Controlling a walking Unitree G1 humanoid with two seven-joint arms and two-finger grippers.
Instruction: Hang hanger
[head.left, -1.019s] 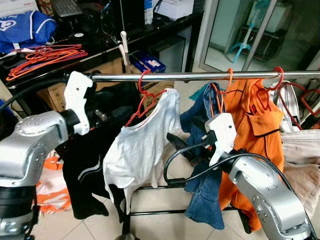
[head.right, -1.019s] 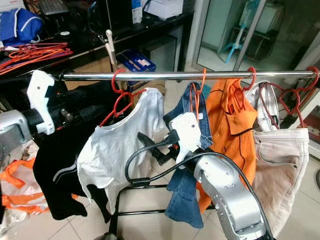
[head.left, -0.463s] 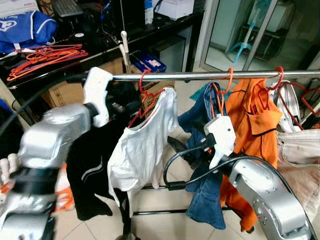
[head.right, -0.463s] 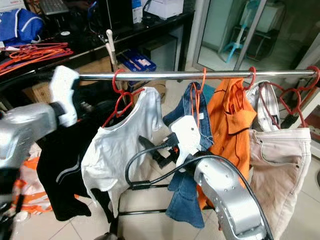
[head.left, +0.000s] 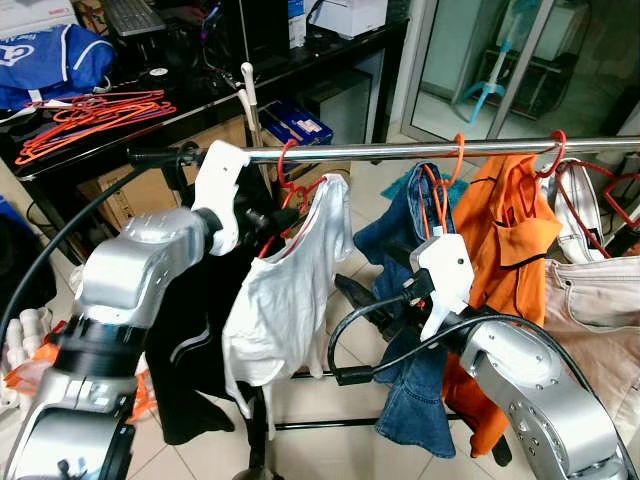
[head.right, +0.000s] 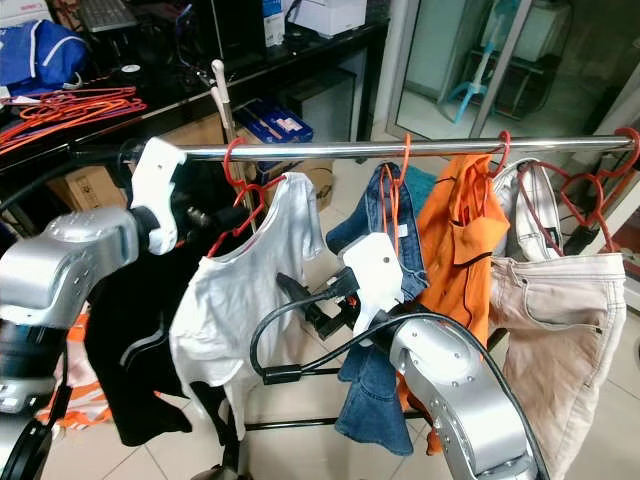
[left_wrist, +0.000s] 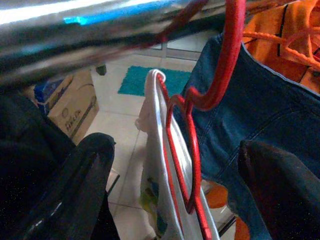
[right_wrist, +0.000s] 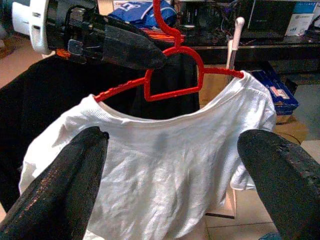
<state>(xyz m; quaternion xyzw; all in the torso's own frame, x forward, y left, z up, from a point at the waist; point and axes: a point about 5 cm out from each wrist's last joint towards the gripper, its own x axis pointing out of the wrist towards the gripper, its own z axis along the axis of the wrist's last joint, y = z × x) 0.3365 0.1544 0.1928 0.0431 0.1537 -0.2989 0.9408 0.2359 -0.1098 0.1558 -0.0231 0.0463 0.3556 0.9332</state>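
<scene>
Red hanger (right_wrist: 172, 75) with white T-shirt (head.left: 285, 290) hooked on chrome rail (head.left: 400, 152). Left gripper (right_wrist: 125, 47) at hanger's 9 o'clock, fingers spread, holding nothing. Right gripper (right_wrist: 172, 190) wide open before shirt. Writing on cardboard box (left_wrist: 77, 107) blurred, unreadable.

hanger (right_wrist: 172, 75): red | T-shirt (right_wrist: 160, 170): white | jeans (head.left: 410, 400): blue | shirt (head.left: 505, 240): orange | rail (head.left: 400, 152): silver

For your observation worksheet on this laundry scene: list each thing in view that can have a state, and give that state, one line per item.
Red hanger: hooked on the rail, carrying the white T-shirt.
White T-shirt: hanging, tilted.
Rail: horizontal, loaded with clothes.
Jeans: hanging on an orange hanger.
Orange shirt: hanging.
Left gripper: open, at the hanger's neck.
Right gripper: open, facing the T-shirt.
</scene>
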